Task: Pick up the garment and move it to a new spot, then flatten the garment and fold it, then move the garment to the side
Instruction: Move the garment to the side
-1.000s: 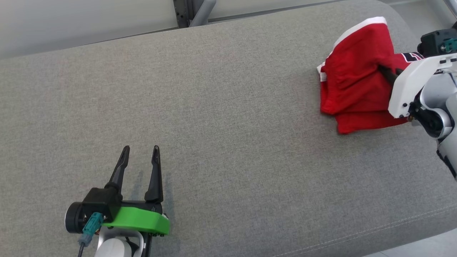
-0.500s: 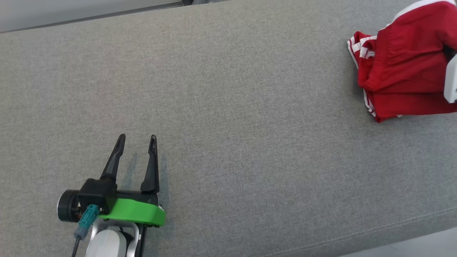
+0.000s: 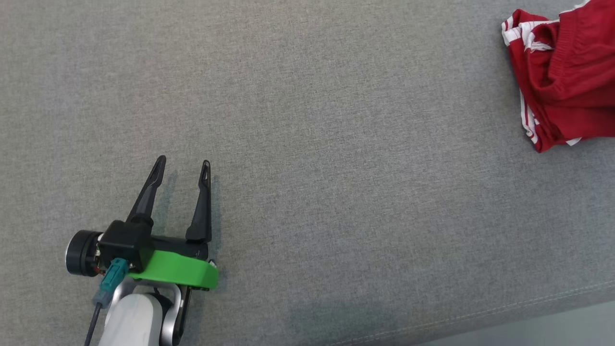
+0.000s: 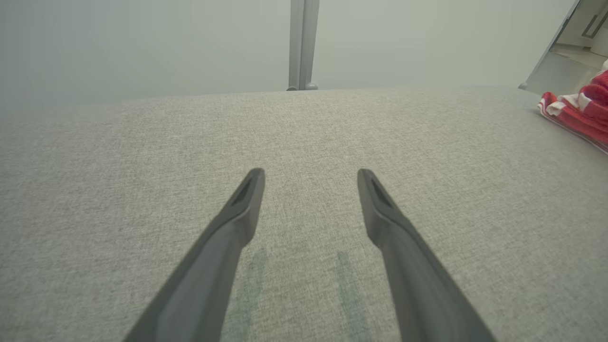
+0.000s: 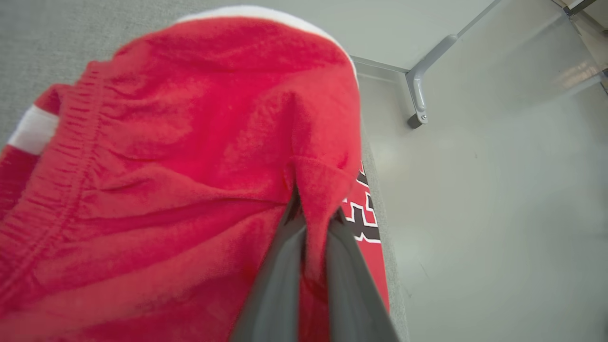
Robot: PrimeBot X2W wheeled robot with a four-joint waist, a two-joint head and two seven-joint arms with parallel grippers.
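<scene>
My right hand (image 5: 313, 221) is pinched tight on a fold of the red garment (image 5: 190, 142), which bunches up ahead of the fingers at the table's edge, with pale floor (image 5: 498, 213) beyond. My left hand (image 3: 183, 162) is low over the grey table (image 3: 336, 144), fingers apart and holding nothing. It is well apart from the garment, crumpled at the head view's far right.

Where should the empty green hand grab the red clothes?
Probably the white-striped edge of the red garment, approached from the robot's left along the grey cushion. It sticks out thin toward the open left gripper, and the right gripper pinches a fold farther over.
</scene>
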